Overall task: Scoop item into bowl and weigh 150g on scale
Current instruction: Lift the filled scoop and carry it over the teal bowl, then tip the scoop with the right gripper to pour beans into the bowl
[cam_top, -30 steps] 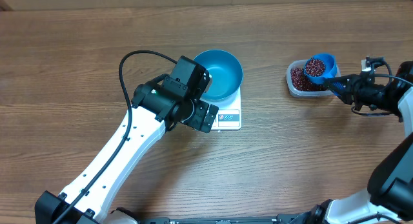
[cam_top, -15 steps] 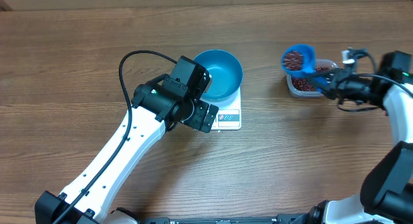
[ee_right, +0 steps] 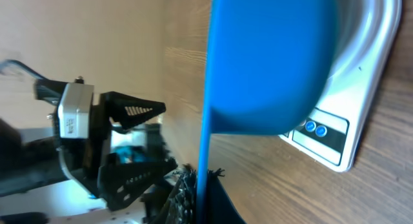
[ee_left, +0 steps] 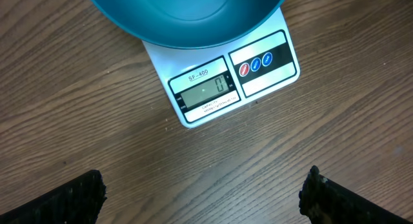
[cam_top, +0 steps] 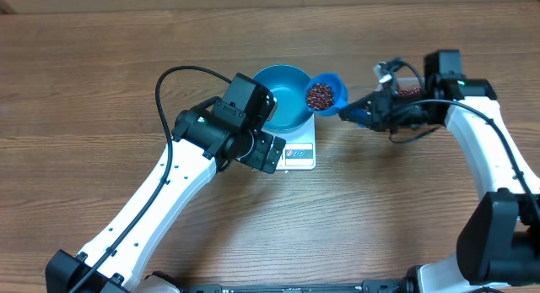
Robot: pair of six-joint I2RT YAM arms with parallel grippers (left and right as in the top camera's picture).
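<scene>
Wooden worktop [cam_top: 84,73] carries all. Above scale front, left gripper [ee_left: 203,199] hovers, jaws released, spread wide. At right, right gripper [cam_top: 369,113] has jaws clenched on handle of blue scoop [cam_top: 326,94]. White scale [ee_left: 258,62] mid-worktop, display reads zero. Blue bowl [cam_top: 283,97] sits on scale. Scoop level at bowl's right rim. Red-brown beans [cam_top: 319,95] heaped inside scoop.
</scene>
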